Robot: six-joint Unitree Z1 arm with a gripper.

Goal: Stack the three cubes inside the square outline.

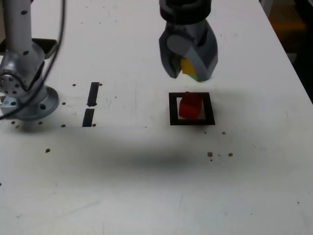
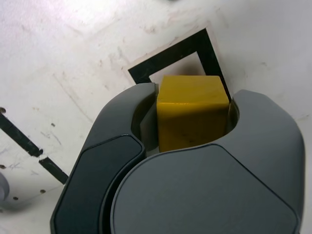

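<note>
Looking across the white worktop (image 1: 146, 186) from its near edge, there is plenty of bare room before anything stands in the way. Past the middle sits the square outline (image 1: 172, 108), with the red cube (image 1: 190, 105) inside it, turned a little askew. Just beyond and above hangs the gripper (image 1: 188, 68), clenched on the yellow cube (image 2: 192, 109), its jaws pressing two opposite flat sides; a sliver of green shows at the lower edge, though what it belongs to I cannot tell. The cubes look light, stiff and smooth, so a grip on opposite faces suits them, but a skewed landing could slide off. Two black strips (image 1: 91, 104) lie nearly end to end toward the exterior view's left, near the arm's base (image 1: 29, 100).
</note>
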